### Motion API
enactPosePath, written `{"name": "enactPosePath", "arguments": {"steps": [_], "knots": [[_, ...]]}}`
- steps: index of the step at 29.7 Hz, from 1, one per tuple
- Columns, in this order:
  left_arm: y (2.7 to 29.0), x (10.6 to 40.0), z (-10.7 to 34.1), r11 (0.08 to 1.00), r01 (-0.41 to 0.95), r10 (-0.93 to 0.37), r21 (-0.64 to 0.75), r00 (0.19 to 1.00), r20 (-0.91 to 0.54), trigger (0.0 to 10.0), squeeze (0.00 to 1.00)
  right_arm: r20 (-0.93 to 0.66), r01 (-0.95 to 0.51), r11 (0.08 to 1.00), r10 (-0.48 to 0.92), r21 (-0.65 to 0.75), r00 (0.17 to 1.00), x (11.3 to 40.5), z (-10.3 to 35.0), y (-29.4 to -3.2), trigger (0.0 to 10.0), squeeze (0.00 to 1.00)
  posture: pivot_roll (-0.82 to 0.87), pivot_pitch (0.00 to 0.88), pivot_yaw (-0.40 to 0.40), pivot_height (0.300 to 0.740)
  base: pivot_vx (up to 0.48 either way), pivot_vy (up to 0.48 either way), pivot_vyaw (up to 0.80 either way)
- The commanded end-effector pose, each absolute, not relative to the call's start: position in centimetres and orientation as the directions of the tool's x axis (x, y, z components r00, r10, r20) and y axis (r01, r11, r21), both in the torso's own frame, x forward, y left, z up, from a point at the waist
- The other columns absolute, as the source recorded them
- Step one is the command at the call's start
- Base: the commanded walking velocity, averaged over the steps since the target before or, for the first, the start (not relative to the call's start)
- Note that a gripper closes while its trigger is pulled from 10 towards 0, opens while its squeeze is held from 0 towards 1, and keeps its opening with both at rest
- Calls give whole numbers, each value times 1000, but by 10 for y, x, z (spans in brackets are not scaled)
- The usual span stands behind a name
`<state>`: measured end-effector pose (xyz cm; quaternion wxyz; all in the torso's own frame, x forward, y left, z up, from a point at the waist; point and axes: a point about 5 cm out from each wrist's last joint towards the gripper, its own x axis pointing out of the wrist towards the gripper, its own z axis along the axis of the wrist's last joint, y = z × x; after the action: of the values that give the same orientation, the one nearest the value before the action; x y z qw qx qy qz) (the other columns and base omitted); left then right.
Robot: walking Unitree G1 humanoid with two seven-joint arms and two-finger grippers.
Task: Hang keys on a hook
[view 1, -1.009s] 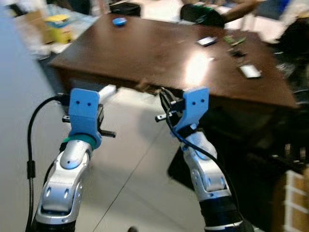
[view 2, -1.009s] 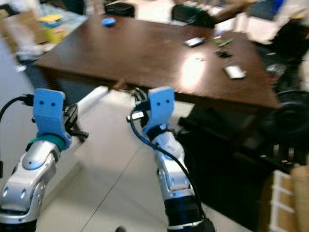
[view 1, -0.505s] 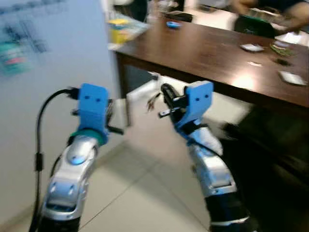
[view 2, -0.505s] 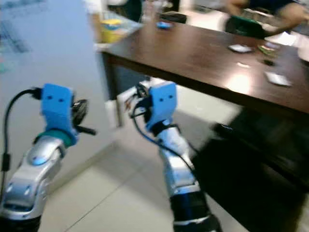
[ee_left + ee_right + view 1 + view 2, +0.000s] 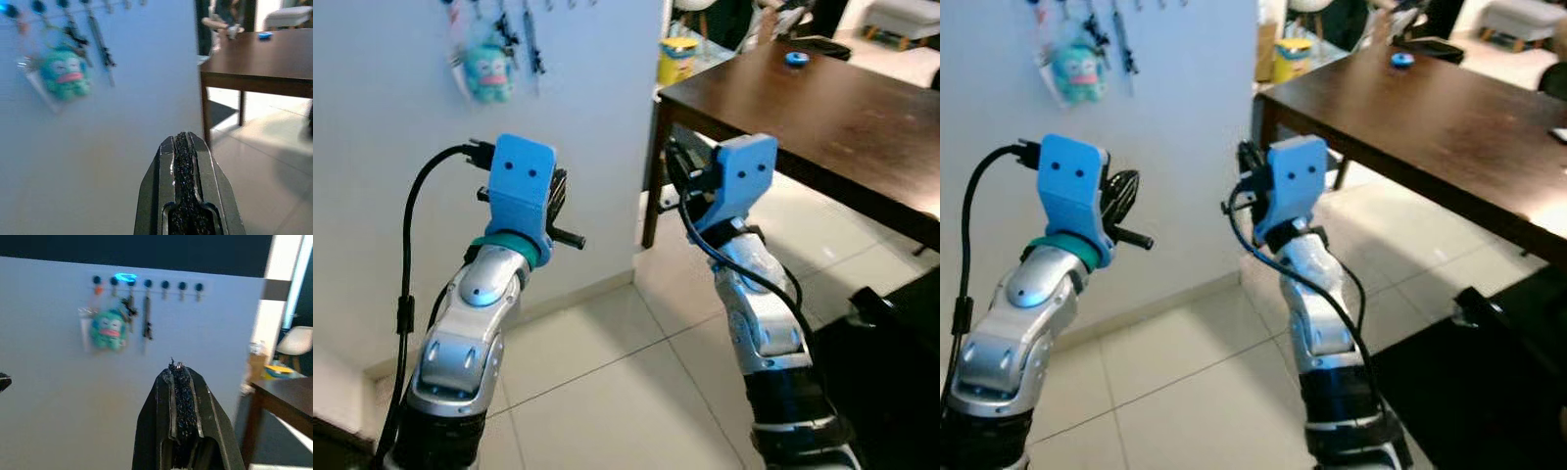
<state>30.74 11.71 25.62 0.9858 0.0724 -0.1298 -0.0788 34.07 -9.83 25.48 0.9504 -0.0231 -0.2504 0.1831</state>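
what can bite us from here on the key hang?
1. Right gripper is shut with just a sliver of metal, probably the keys, showing at its tip; a thin grip could slip.
2. Leftmost hooks already carry a teal plush and dark keychains; aim for the bare hooks beside them.
3. The dark table corner sits close beside the right arm.

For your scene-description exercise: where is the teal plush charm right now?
The teal plush charm hangs on the white wall under the row of hooks, toward the robot's left in the head views, next to dark hanging key straps and left of the brown table.
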Motion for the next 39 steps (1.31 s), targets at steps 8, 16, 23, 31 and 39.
{"name": "enactPosePath", "arguments": {"steps": [8,16,23,31,39], "knots": [[115,313,260,978,114,-159,175,951,264,10000,0,472,-315,941,336,-126,815,343,255,-103,10000,0,-21,45,76,740,382,0,763],[116,314,260,979,108,-151,174,954,260,10000,0,462,-327,937,346,-124,816,343,254,-101,10000,0,-20,48,77,740,450,0,169],[116,315,259,979,105,-148,173,955,258,10000,0,460,-344,932,355,-111,814,343,253,-101,10000,0,-19,50,76,740,451,0,462],[116,316,258,980,105,-147,172,955,256,10000,0,484,-352,932,347,-83,804,342,256,-101,10000,0,-20,48,75,740,446,0,0],[116,316,259,980,106,-149,169,954,261,10000,0,505,-342,936,335,-82,795,342,260,-103,10000,0,-20,45,75,740,445,0,0]]}}
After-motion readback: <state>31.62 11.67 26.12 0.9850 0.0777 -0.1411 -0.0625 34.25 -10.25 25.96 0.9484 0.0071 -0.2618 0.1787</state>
